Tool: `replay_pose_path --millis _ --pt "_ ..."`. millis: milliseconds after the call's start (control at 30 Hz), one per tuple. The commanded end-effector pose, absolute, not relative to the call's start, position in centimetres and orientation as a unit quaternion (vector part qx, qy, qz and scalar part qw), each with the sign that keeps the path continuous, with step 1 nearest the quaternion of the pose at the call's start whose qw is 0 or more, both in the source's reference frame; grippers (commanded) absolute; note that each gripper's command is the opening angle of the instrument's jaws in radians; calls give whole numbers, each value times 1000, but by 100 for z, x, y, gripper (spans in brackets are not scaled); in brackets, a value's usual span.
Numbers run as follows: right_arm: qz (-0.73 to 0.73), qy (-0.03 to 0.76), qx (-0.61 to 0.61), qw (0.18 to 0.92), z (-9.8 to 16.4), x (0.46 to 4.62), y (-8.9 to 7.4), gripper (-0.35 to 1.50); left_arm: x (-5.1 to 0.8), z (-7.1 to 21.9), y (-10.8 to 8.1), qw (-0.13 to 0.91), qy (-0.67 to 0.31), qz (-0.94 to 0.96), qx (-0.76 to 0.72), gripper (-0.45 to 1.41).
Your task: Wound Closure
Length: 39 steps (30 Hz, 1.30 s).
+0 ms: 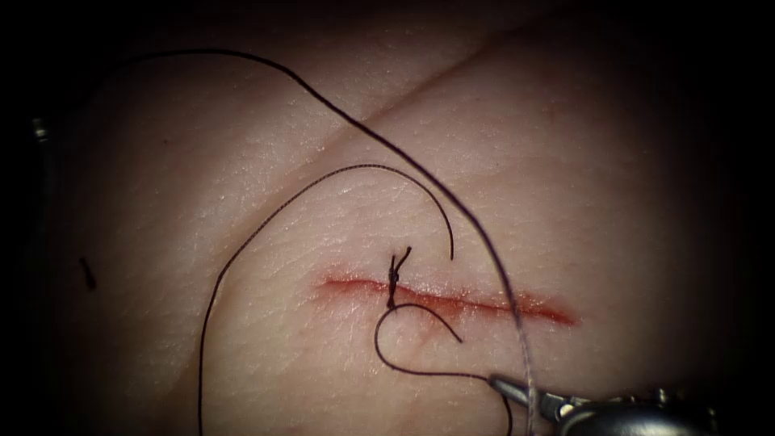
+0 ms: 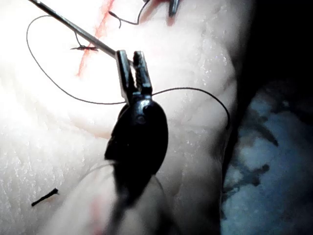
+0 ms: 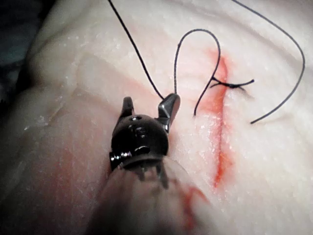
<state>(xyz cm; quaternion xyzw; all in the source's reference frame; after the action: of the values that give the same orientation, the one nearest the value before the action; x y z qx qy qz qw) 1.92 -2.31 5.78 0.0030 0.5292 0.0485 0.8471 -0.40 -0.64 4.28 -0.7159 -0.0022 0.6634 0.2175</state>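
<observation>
Two tools: both are mine, the left and right needle drivers, over the pale pink pork-belly tissue (image 1: 266, 161).
Left fingers: the dark ridged fingers (image 2: 131, 54) stand a narrow gap apart; a straight grey strand (image 2: 73, 28) meets the outer edge of one fingertip, and I cannot tell whether it is pinched.
Right fingers: the dark metal fingers (image 1: 504, 386) (image 3: 148, 105) are spread wide and clamp nothing; they hover just below the right half of the cut, and their tip also shows in the left wrist view (image 2: 173, 6).
Cut: the thin red line (image 1: 452, 303) (image 3: 220, 122) (image 2: 90, 46) runs left to right, with red fluid (image 3: 222, 166) along it.
Knot: one small dark knot (image 1: 394, 278) (image 3: 232, 85) (image 2: 84, 48) sits on the cut, left of its middle, with two short ends.
Thread: the black thread (image 1: 404, 367) (image 3: 183, 41) loops from a free end past the knot down to my right fingers and touches one fingertip (image 3: 169, 105); a second long strand (image 1: 452, 202) crosses the cut farther right and passes over the right tool.
Needle: I cannot tell it apart from the strands.
Loose piece: a short cut end of black thread (image 1: 87, 274) (image 2: 45, 197) lies on the tissue well left of the cut.
</observation>
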Motion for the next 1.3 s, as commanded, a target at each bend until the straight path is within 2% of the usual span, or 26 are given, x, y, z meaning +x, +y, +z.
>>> replay_pose_path --millis 33,133,333,533,933,1300 --pt "96 545 26 833 584 192 -236 130 -43 432 -68 219 -4 664 -715 -45" --pt "131 558 62 817 571 187 -236 138 -42 433 -65 221 -5 667 -712 -45" --pt "156 596 106 781 544 172 -218 136 -44 435 -66 221 -4 666 -712 -45" --pt "137 592 76 791 559 178 -204 135 -44 435 -66 221 -5 666 -712 -45" --pt "88 520 30 849 635 202 -201 133 -44 435 -65 222 -4 666 -713 -45" --pt "69 533 68 840 619 197 -185 135 -43 434 -66 221 -4 666 -713 -45"
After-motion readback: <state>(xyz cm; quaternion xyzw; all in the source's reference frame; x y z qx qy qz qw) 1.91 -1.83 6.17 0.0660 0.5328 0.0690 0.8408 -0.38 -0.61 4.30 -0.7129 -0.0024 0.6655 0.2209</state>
